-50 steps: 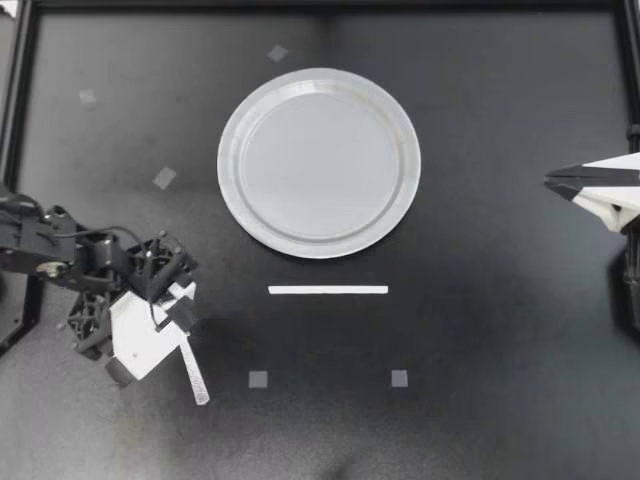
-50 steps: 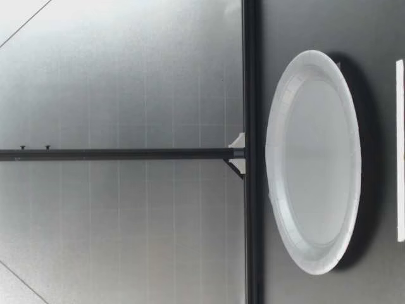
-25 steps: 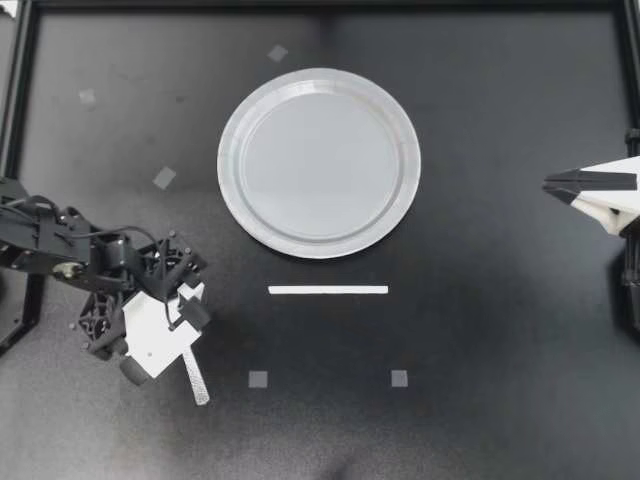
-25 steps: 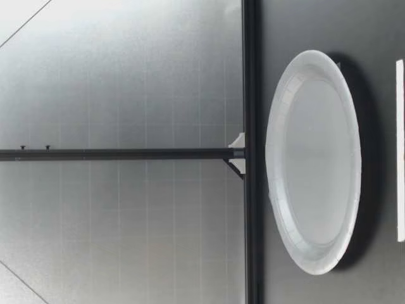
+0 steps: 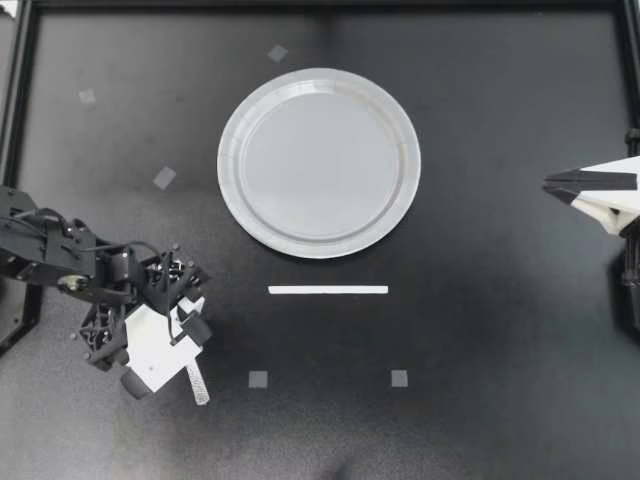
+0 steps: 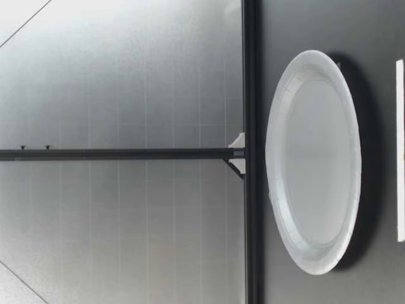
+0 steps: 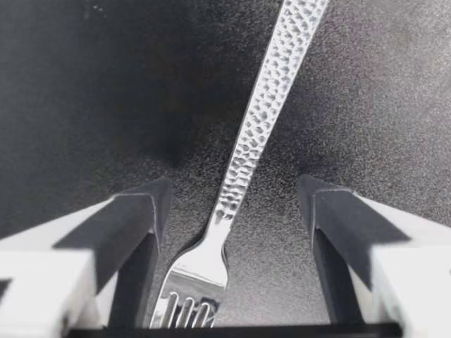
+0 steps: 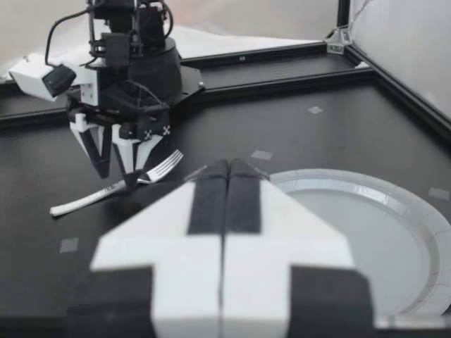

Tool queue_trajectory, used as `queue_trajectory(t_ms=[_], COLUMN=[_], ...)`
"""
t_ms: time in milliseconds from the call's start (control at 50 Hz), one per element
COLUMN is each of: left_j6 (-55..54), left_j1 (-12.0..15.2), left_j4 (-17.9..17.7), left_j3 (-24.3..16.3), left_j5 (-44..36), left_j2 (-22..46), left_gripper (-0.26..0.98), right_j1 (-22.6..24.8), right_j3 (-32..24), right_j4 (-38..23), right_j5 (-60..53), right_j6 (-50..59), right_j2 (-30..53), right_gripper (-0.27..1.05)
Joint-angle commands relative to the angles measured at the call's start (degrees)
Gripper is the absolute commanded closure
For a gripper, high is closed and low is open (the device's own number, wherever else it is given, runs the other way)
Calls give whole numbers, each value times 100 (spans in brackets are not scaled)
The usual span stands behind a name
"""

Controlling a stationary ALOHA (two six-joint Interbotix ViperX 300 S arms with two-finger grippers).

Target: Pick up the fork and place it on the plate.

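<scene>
A metal fork (image 5: 199,384) with a dimpled handle lies on the black table at the front left; only its handle end shows from above. My left gripper (image 5: 183,318) stands over it, pointing down. In the left wrist view the fork (image 7: 271,105) lies between the open fingers (image 7: 141,232), with a gap on each side. The grey plate (image 5: 319,162) sits at the table's middle back, with nothing on it. My right gripper (image 5: 570,183) hovers shut at the right edge, away from both. The right wrist view shows the fork (image 8: 113,186) under my left gripper (image 8: 116,165).
A white strip (image 5: 328,290) lies just in front of the plate. Small grey tape squares (image 5: 258,379) dot the table. A black frame rail (image 6: 250,152) borders the back edge behind the plate (image 6: 313,161).
My left gripper has settled lower over the fork and its fingers have drawn closer together around it. The fork, plate and right arm have not moved.
</scene>
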Motion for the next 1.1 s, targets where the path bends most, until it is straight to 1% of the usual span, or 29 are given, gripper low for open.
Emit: queue_trajectory(t_ms=[0,160,600,920,980,1080], left_j6=[9,18,18,26,26,18], left_j1=[9,9,9,9,9,9], left_j4=[-18,-9,18,18,18,18], left_j3=[-53,0,35,53,35,18], left_j5=[-53,-132,-141,-88,-44,-26], left_j2=[-35,18,44,97,44,-44], left_gripper=[14,16,37,39,42,55], right_j1=[-26,-26,-26,-26,-26,-26], right_j3=[-70,-62,-70,-70,-70,-70], right_j4=[18,18,18,18,18,18], right_j5=[-26,-26,-26,-26,-26,-26], right_j6=[0,0,0,0,0,0], right_j2=[35,26,26,26,26,26], right_gripper=[88,88,88,88,88,88])
